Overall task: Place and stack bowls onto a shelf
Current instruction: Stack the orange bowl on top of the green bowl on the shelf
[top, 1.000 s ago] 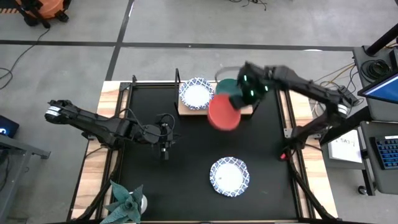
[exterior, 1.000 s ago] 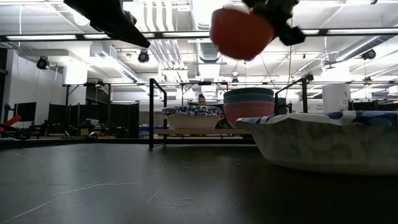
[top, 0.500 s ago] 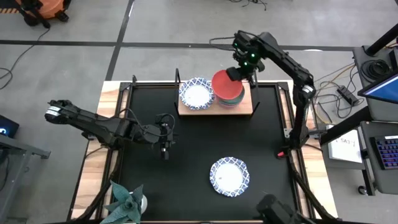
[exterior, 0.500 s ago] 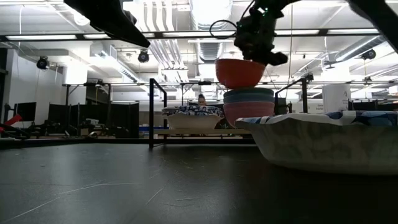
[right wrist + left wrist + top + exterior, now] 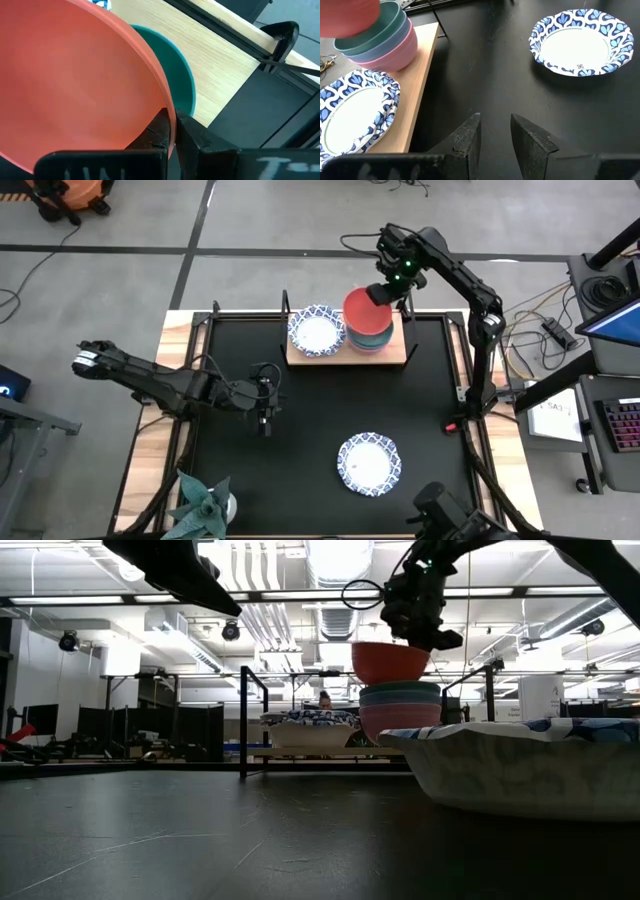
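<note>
My right gripper [image 5: 386,292] is shut on the red bowl [image 5: 362,310], which hovers over the stack of green, blue and pink bowls [image 5: 400,708] on the right half of the wooden shelf [image 5: 396,356]. Patterned white bowls [image 5: 316,330] sit nested on the shelf's left half. One more patterned bowl [image 5: 368,463] rests on its base on the black tabletop, near the front. My left gripper [image 5: 495,132] waits well above the table's left middle, fingers slightly open, touching nothing. My right gripper pinches the red bowl's rim [image 5: 169,114] on its far right side, one finger inside the bowl and one outside, coming slanting down from above. The bowl [image 5: 390,662] sits about level just over the green bowl; whether they touch I cannot tell.
Black metal posts [image 5: 243,720] stand at the shelf's corners. A green spiky plant [image 5: 200,505] sits at the table's near left corner. Bare black tabletop lies between the shelf and the lone patterned bowl.
My right gripper carried the red bowl from over the table in front of the shelf toward the far edge and down, bringing it over the bowl stack. The bowl went from tilted to about level. My gripper stayed shut on it.
</note>
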Controlling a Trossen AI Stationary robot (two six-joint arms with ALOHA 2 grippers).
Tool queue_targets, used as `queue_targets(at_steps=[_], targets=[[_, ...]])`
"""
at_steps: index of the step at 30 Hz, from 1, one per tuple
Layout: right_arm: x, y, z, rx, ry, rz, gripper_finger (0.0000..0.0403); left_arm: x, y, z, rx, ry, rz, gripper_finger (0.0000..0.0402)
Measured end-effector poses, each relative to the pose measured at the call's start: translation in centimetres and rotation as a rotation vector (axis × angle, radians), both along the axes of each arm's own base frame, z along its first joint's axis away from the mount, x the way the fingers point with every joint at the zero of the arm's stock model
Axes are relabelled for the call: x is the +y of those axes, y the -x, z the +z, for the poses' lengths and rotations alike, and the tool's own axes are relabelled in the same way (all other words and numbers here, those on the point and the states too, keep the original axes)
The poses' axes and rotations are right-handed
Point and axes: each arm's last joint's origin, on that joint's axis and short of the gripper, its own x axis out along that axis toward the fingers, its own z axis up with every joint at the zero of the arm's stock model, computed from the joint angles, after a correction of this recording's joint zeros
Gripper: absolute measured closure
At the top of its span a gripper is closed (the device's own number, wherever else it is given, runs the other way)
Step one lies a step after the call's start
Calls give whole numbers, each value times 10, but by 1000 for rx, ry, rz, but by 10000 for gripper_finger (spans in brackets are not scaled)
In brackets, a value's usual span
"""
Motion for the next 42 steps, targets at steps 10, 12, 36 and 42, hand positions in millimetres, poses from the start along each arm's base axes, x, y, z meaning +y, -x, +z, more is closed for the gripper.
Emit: queue_targets(at_steps=[10,12,36,42], targets=[[-1,1,-13,74,7,40,369,0,0,0,0,0,0,313],[-1,1,-13,74,8,48,354,0,0,0,0,0,0,313],[-3,4,4,104,144,52,351,0,0,0,-1,0,0,313],[-2,4,6,97,155,59,377,0,0,0,-1,0,0,313]])
